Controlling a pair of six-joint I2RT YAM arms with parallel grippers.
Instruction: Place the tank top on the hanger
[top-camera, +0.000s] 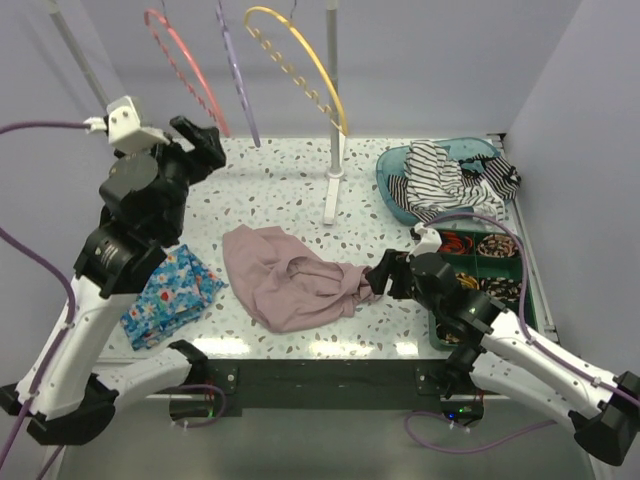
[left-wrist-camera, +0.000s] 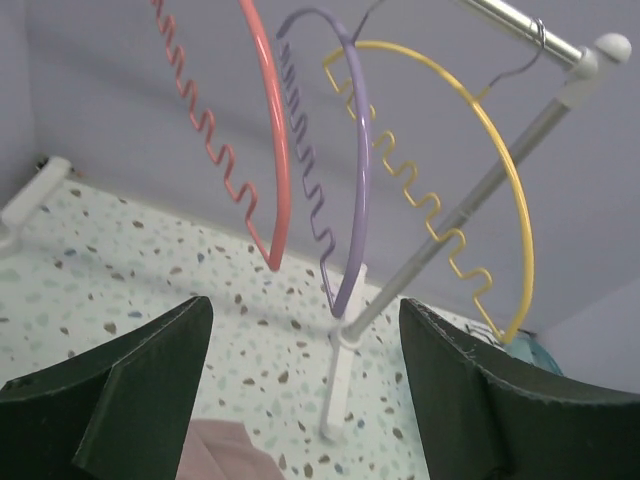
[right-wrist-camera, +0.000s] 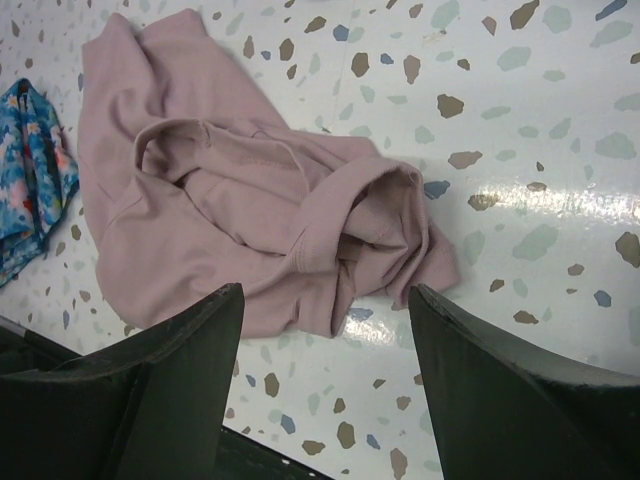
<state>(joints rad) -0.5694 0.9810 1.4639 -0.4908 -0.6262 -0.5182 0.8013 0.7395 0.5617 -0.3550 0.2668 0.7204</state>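
Right gripper (right-wrist-camera: 325, 330): spread wide, holding nothing; tank top (right-wrist-camera: 230, 220) crumpled just beyond its tips; left gripper (left-wrist-camera: 305, 310): spread, empty, hanger (left-wrist-camera: 272, 130) hanging ahead, above; step: reaching for hanger; next likely needs closing on 1 edge.

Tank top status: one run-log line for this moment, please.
tank top: crumpled on table | coral-pink hanger: hanging, bare | left gripper: open, facing hanger | right gripper: open, over tank top
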